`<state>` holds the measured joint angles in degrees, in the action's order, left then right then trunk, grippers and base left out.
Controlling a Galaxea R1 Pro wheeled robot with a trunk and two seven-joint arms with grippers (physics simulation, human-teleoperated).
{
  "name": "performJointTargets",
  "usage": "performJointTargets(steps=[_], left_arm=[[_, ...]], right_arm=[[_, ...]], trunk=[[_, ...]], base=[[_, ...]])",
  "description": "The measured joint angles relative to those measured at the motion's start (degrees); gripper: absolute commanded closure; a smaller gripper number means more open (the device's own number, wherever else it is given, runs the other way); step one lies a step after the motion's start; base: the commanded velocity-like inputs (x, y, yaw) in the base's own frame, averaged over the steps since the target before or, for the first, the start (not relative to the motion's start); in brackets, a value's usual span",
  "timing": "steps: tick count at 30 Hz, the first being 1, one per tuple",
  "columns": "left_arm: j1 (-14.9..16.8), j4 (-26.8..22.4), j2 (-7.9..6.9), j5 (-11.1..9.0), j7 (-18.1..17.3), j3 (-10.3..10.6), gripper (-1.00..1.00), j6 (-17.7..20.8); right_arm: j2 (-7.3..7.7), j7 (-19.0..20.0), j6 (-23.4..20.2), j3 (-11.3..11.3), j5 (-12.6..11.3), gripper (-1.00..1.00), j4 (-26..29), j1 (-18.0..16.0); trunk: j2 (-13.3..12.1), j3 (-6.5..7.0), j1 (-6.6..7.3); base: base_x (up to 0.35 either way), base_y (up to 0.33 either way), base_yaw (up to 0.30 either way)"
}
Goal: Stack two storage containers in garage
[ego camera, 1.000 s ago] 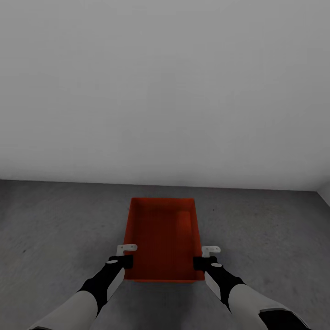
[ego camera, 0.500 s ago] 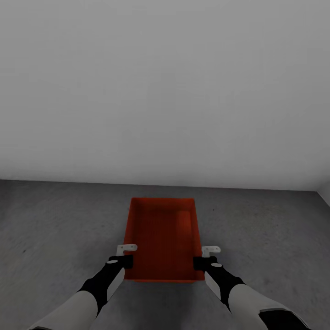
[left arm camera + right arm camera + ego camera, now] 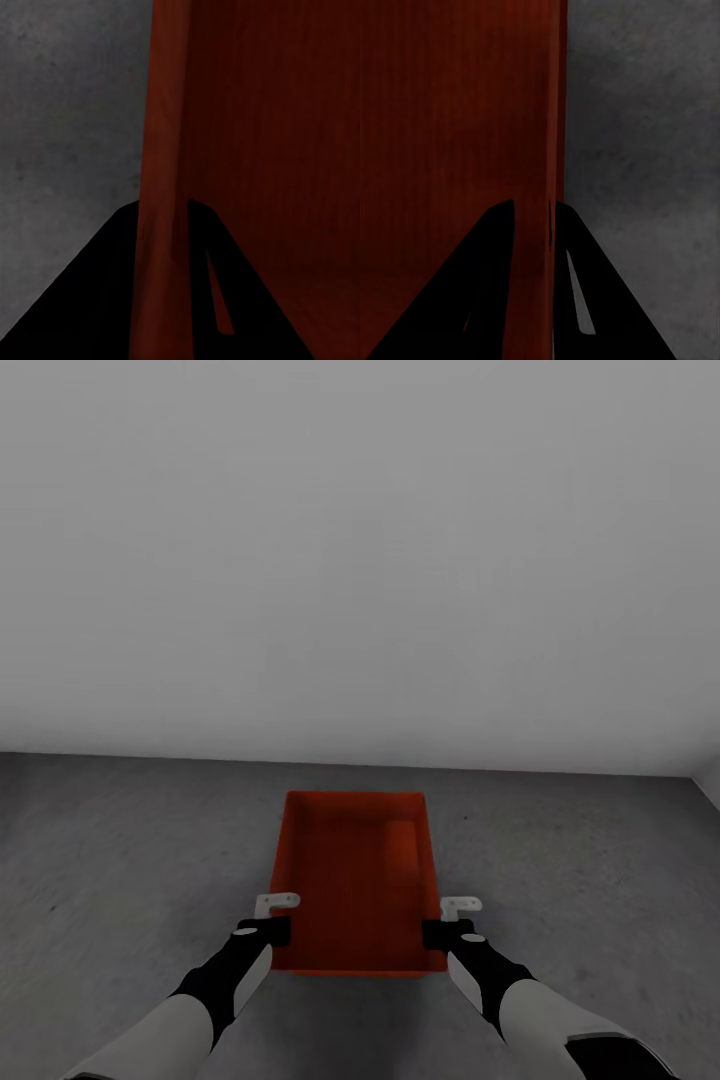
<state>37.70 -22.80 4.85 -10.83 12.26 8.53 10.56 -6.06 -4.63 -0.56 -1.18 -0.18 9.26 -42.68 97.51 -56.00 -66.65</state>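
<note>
Orange bin (image 3: 355, 880): unmoved over the last second, low over the garage floor (image 3: 120, 840). Your left gripper (image 3: 161, 247) and right gripper (image 3: 534, 240) each pinch a side wall. Placement pending.

The orange bin (image 3: 354, 880) looks the same at its close edge as before, and the pale patch inside it has not moved

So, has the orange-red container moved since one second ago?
No. In the head view the storage container keeps the same place against the wall-floor edge, with the left gripper and right gripper still on its side walls.
</note>
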Motion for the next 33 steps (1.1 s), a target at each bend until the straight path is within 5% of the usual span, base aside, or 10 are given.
performJointTargets(steps=[3, 4, 5, 7, 33], left_arm=[[0.0, 0.0, 0.0, 0.1, 0.0, 0.0, 1.0, 0.0], [0.0, 0.0, -0.03, 0.1, -0.1, -0.1, 1.0, 0.0], [0.0, 0.3, -0.04, -1.1, 0.2, -0.3, -1.0, 0.0], [0.0, 0.1, -0.12, 0.3, 1.6, -1.0, -1.0, 0.2], [0.0, -0.3, 0.01, 0.2, 1.5, -1.5, -1.0, 0.2]], right_arm=[[-0.01, 0.0, 0.1, 0.0, 0.0, 1.0, 0.0, 0.0], [-0.04, 0.0, 0.0, 0.0, 0.0, -1.0, 0.0, 0.0], [0.14, -0.7, 0.1, 1.6, 0.4, -1.0, 0.3, 0.0], [0.38, -0.9, 0.0, 2.1, 0.8, -1.0, 0.3, 0.0], [0.38, -0.8, 0.0, 2.1, 0.9, -1.0, 0.3, 0.0]], trunk=[[0.0, 0.0, 0.0], [0.0, 0.0, 0.0], [0.0, 0.0, 0.0], [0.0, 0.0, 0.0], [-0.4, 0.18, 0.22]], base=[[0.0, 0.0, 0.0], [0.0, 0.0, 0.0], [0.0, 0.0, 0.0], [0.0, 0.0, 0.0], [0.0, 0.0, 0.0]])
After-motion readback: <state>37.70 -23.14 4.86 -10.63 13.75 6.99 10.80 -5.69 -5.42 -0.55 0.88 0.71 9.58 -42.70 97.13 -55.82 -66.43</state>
